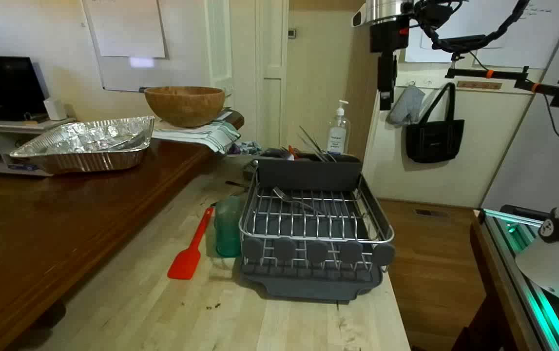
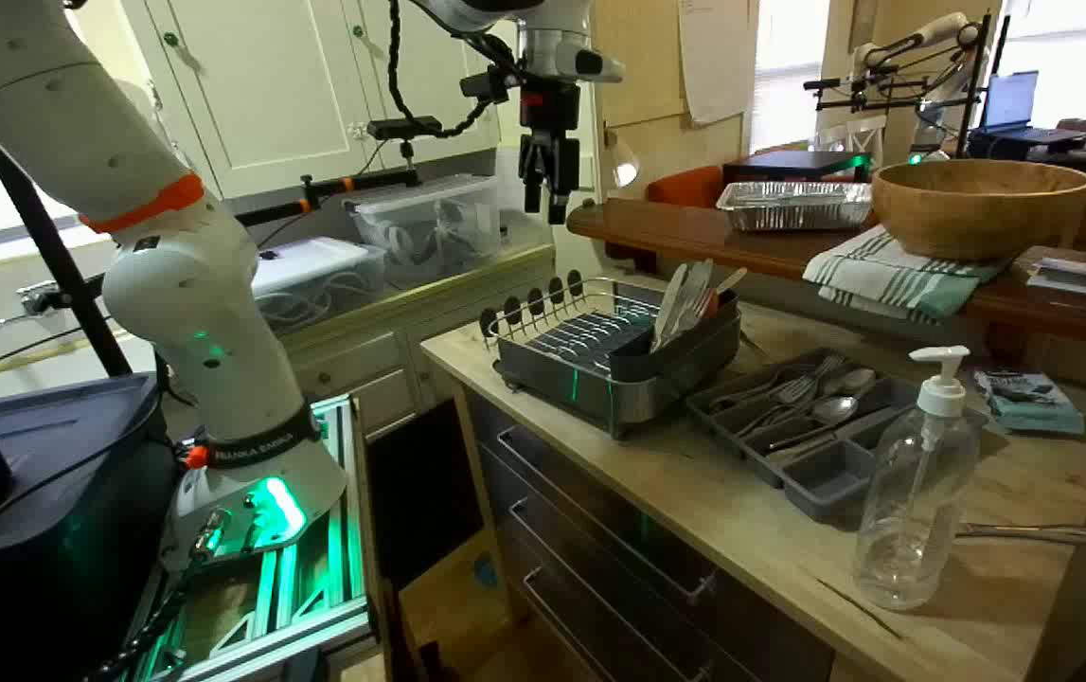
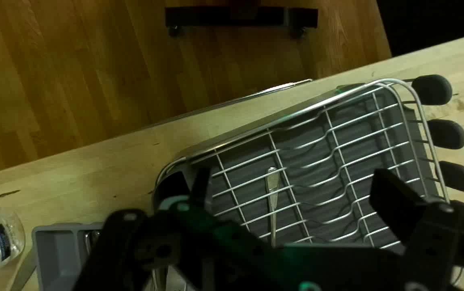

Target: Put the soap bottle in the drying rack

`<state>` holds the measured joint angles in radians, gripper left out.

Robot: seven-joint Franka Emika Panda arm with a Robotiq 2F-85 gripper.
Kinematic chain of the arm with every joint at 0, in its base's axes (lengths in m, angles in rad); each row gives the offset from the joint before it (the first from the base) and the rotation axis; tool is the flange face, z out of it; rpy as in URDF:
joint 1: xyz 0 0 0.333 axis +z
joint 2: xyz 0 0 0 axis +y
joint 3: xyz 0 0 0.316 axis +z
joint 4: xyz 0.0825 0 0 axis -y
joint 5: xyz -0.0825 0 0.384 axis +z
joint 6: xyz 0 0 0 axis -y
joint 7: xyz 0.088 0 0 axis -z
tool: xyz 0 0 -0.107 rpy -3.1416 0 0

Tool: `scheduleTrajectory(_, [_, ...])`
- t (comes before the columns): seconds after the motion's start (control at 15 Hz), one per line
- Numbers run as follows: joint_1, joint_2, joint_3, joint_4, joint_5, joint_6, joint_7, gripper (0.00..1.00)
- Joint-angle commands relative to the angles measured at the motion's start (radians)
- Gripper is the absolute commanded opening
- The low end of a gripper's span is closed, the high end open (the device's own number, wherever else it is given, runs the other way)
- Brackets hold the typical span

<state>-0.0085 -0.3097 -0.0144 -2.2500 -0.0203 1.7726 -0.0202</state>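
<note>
Wooden counter [image 1: 162, 317], upright see-through soap bottle [image 2: 921, 483], white pump [image 2: 940, 379], pale label [image 1: 336, 140], end effector [image 2: 545, 208] spread wide.

Red spatula [image 1: 192, 250] beside a teal tumbler [image 1: 228, 229], wooden bowl [image 2: 973, 216] on a striped towel [image 2: 883, 275], foil tray [image 1: 94, 162] (crinkled, silver), grey cutlery tray [image 2: 827, 470] holding spoons [image 2: 834, 410], 3 dark drawers [image 2: 618, 535], hanging black bag [image 1: 435, 142]

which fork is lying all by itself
The fork lying alone among the drying rack's wires; the other visible forks sit in the rack's cutlery holder or the grey cutlery tray.
</note>
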Motion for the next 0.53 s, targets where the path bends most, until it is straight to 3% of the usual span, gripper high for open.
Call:
scheduleTrajectory(0.0, [0.000, 0.000, 0.001, 0.002, 0.000, -0.002, 0.000, 1.00])
scheduleTrajectory(0.2, [-0.023, 0.029, -0.011, 0.021, -0.003, 0.049, 0.057, 1.00])
scheduleTrajectory(0.47, [-0.087, 0.091, -0.047, 0.060, -0.026, 0.220, 0.161, 1.00])
